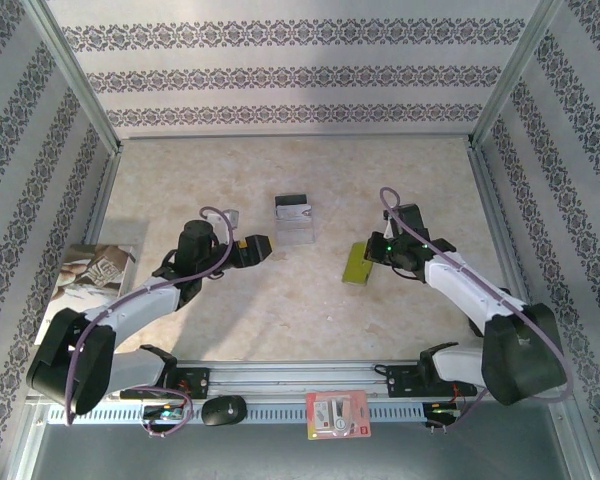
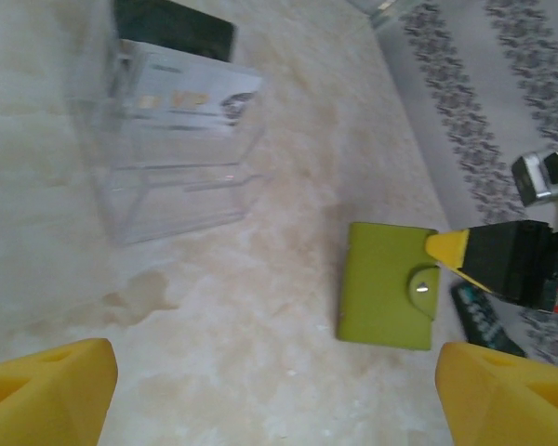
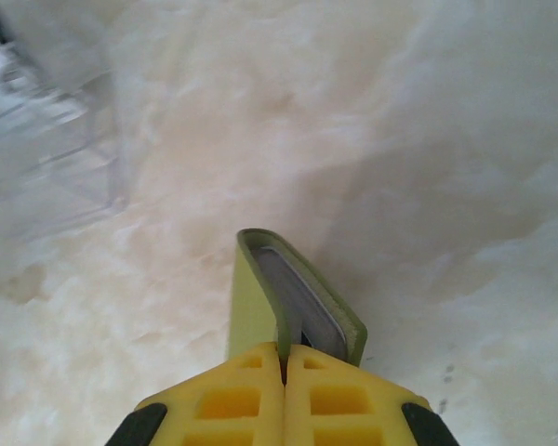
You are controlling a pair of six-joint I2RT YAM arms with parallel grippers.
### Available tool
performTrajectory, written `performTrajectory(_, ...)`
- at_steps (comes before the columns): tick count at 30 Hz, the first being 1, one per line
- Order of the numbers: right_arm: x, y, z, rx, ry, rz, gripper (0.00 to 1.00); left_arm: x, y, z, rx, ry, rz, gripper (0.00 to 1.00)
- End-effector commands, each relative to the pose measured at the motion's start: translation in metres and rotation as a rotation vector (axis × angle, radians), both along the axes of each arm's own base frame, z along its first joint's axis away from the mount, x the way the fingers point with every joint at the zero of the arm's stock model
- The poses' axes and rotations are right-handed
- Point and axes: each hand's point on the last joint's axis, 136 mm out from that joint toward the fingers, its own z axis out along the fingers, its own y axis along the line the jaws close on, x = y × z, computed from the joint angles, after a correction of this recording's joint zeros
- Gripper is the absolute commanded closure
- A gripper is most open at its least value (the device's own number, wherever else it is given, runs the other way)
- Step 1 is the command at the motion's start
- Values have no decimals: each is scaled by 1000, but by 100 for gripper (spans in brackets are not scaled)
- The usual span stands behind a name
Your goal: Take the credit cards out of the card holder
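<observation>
A thin olive-green folding card holder (image 1: 356, 268) is held above the pale marbled table (image 1: 280, 310), at about 3 o'clock from the table's middle. The right gripper (image 3: 284, 358) has its yellow fingers clenched on the holder's snap-tab edge. This looks like a pinch meant to hold the whole holder up. In the right wrist view the flap gapes and shows a grey inner face, but I cannot tell whether that is a pocket or a card.

The left gripper (image 2: 274, 400) hovers at 9 o'clock with its yellow fingers (image 2: 46, 395) spread wide and holding nothing, probably placed to pin the holder or draw out a card.

Seen from above, the holder's long axis runs from about 1 o'clock to 7 o'clock. Its snap edge faces 3 o'clock, toward the right arm.

At 12 o'clock a clear plastic stand (image 2: 167, 177) holds a black card (image 2: 172, 28) and a silver-grey card (image 2: 191, 88).
</observation>
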Motion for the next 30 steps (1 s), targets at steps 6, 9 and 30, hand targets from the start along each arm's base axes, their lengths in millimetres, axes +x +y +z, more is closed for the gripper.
performTrajectory(6, -10, 78, 95, 196, -173, 308, 100, -6, -29, 53, -268, -184, -176, 16)
performTrajectory(9, -11, 105, 123, 287, -211, 387, 100, -7, -33, 61, -313, -227, -200, 16)
performTrajectory(30, -16, 196, 193, 587, -268, 623, 100, -30, -39, 126, -489, -432, -308, 71)
